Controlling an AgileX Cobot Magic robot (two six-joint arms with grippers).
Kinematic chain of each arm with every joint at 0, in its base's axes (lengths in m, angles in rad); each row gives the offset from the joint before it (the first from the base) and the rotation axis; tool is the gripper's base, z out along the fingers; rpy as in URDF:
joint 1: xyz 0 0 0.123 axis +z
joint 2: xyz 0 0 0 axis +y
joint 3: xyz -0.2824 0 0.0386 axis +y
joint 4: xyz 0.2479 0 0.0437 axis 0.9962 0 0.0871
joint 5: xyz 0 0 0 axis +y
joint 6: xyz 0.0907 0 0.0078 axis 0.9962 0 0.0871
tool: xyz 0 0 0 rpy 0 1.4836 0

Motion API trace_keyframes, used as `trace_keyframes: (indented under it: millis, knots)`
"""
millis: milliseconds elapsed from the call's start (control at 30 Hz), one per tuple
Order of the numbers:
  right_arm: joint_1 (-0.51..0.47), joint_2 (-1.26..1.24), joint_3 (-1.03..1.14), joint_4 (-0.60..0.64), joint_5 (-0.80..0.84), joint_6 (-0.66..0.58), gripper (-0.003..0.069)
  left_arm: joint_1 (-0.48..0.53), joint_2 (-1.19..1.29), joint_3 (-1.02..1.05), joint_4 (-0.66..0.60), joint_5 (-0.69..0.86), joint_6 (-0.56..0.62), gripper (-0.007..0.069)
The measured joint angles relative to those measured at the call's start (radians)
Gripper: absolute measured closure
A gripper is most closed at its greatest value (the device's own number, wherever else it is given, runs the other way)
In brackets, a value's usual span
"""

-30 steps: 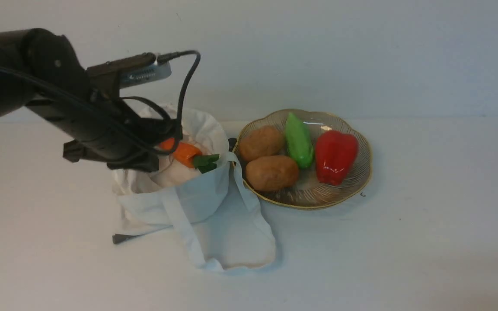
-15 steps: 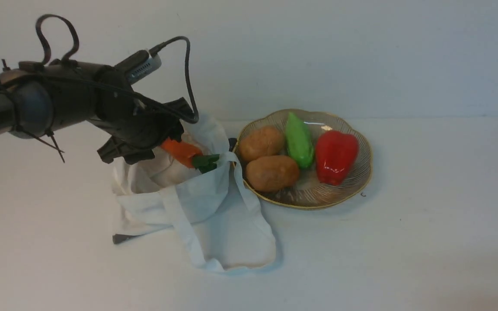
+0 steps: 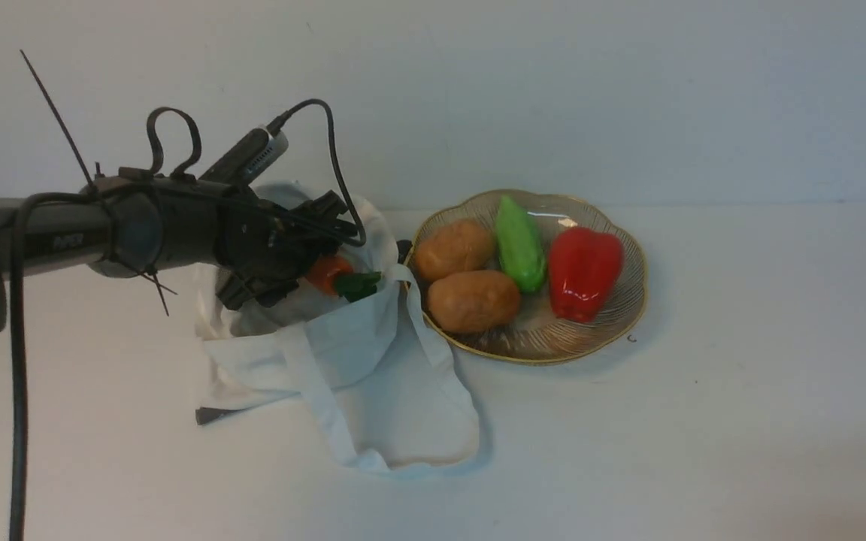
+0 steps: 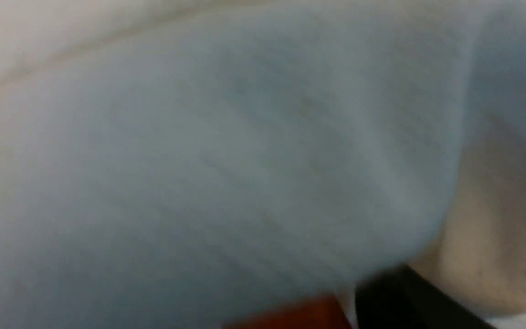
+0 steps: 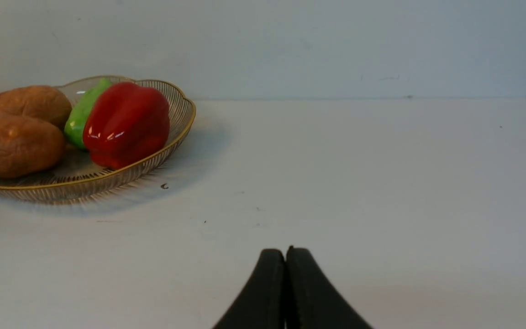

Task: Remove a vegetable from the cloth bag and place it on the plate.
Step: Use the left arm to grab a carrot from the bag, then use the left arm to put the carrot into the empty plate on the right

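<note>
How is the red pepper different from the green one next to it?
The red pepper is wide and blocky, while the green pepper is slim and pointed. The red pepper lies towards the right side of the plate, and the green pepper lies between it and the potatoes. Both peppers are glossy and lie on the plate.

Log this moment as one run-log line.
left gripper: at carrot in cloth bag, grip unclear | right gripper: shut, empty | plate: carrot absent

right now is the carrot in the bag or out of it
In. The carrot lies in the bag's open mouth, its leaves at the rim; it is not on the plate.
</note>
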Motion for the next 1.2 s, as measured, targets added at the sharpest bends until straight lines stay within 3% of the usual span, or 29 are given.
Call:
trace_keyframes:
  millis: [133, 233, 600, 733, 900, 1100, 1200]
  knots:
    - [0.000, 0.000, 0.000, 0.000, 0.000, 0.000, 0.0673, 0.000, 0.011, 0.000, 0.000, -0.005, -0.001, 0.0231]
    - [0.000, 0.000, 0.000, 0.000, 0.000, 0.000, 0.0673, 0.000, 0.006, 0.000, 0.000, 0.017, 0.032, 0.0356]
    - [0.000, 0.000, 0.000, 0.000, 0.000, 0.000, 0.0673, 0.000, -0.206, 0.000, -0.003, 0.327, 0.284, 0.0353]
    - [0.000, 0.000, 0.000, 0.001, 0.000, 0.000, 0.0673, 0.000, -0.322, 0.000, -0.039, 0.521, 0.440, 0.0353]
    - [0.000, 0.000, 0.000, 0.001, 0.000, -0.004, 0.0673, -0.009, -0.424, 0.000, -0.190, 0.686, 0.681, 0.0353]
    - [0.000, 0.000, 0.000, 0.000, 0.000, -0.004, 0.0673, -0.105, -0.408, -0.008, -0.424, 0.685, 0.935, 0.0353]
    - [0.000, 0.000, 0.000, 0.000, 0.000, -0.004, 0.0673, -0.146, -0.373, -0.034, -0.475, 0.686, 0.986, 0.0353]
